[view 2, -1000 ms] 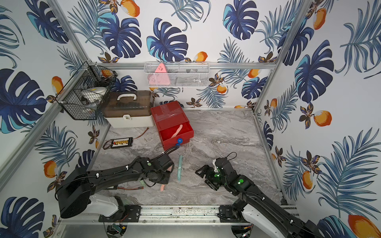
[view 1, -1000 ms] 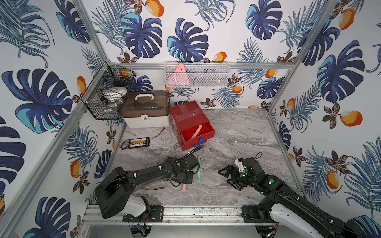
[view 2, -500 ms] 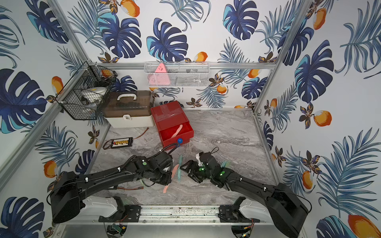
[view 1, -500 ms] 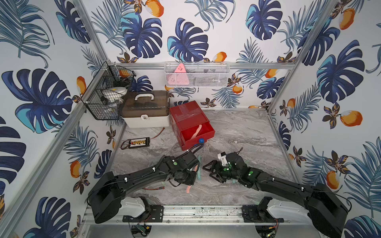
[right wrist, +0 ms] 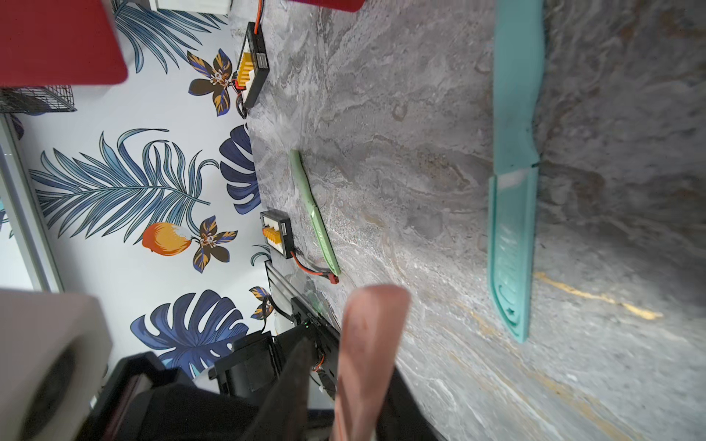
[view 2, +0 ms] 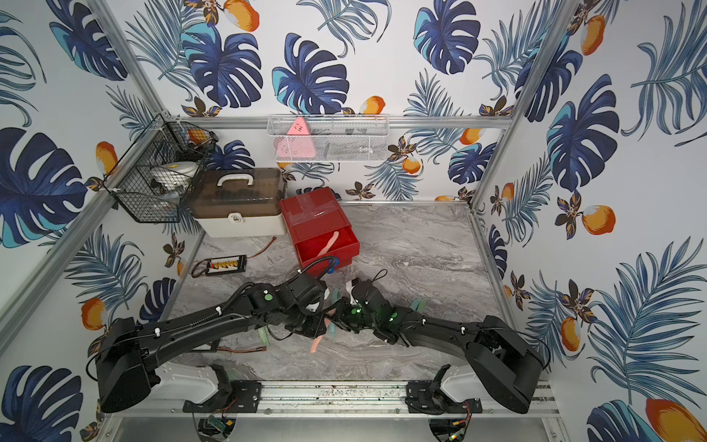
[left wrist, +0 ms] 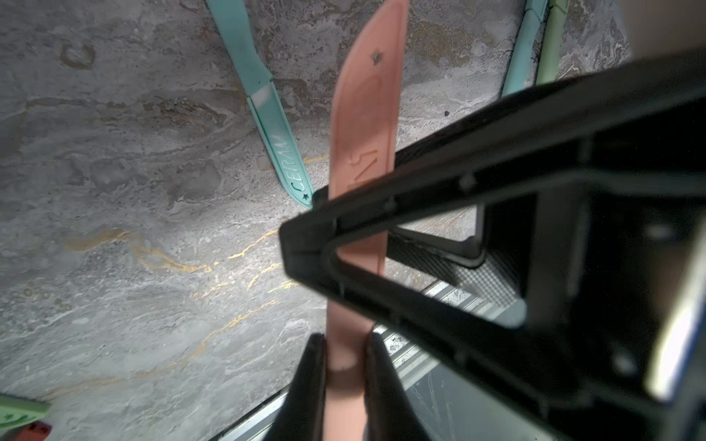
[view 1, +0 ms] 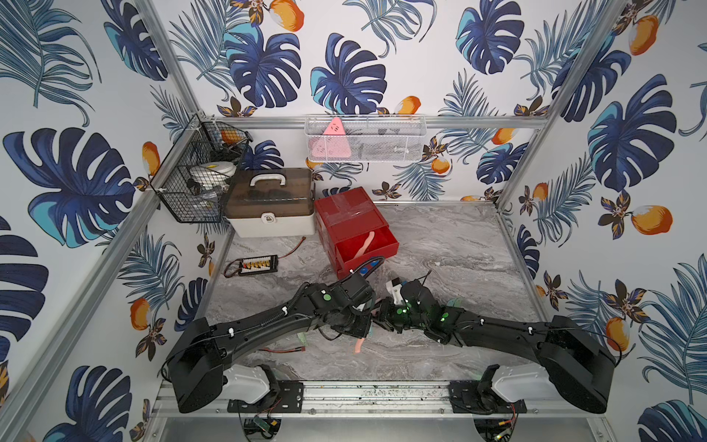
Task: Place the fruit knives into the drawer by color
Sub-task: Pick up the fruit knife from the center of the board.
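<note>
in both top views the two arms reach low over the front middle of the desk. the left gripper and the right gripper sit nose to nose. one end of the held pink knife pokes out below them toward the front rail. the drawer stands at the back just beside the beige case. its top tray is pulled out, and a second pink knife lies in it. a green knife shows from under the left arm.

in the left wrist view the left gripper is pinching the held pink knife near one end, a finger pressed on each side. a black finger of the right gripper crosses the knife farther along. a teal knife lies flat on the desk just beside it.

in the right wrist view the right gripper is closing on the held pink knife, with dark fingers on both sides. the teal knife lies flat nearby. the green knife lies farther off, beside a black charger board.
</note>
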### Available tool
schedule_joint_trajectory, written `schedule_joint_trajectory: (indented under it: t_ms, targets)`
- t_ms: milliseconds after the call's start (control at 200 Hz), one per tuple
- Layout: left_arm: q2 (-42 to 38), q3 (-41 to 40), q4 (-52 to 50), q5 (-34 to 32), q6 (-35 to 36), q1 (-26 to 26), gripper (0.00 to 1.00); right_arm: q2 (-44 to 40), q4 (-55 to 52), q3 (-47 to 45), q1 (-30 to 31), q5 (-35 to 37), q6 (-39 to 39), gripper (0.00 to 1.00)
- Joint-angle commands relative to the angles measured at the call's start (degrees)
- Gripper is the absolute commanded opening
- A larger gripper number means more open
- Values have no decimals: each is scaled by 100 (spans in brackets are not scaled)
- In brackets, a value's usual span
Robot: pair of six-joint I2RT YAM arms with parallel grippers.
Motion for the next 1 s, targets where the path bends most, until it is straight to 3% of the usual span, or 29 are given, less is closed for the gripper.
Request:
schedule_joint_trajectory:
  t_ms: [0,80,110,190,250,525,721,996]
  targets:
    - [-56,26,-91,-10,95,-3,19,-73,51,33,11,189,-74,3]
    - [-54,29,-56,15,103,-2,27,-117,-9,32,11,231,-89,0]
    - [-49,38,-56,31,107,-4,38,-145,-41,41,11,250,-99,0]
    - [-57,108,-93,35,159,-2,81,-253,-235,86,11,319,-147,0]
    - [-68,242,-214,-25,217,-4,98,-353,-412,112,11,343,-193,0]
    - [-623,939,-954,-424,643,-9,99,-1239,-1295,38,8,779,-57,0]
    - [-1068,1631,-1309,-957,811,-2,99,-1820,-2111,654,2,1218,90,0]
    - [-1079,2864,-1811,-1887,1248,101,99,-1213,-2838,2487,-55,1562,51,0]
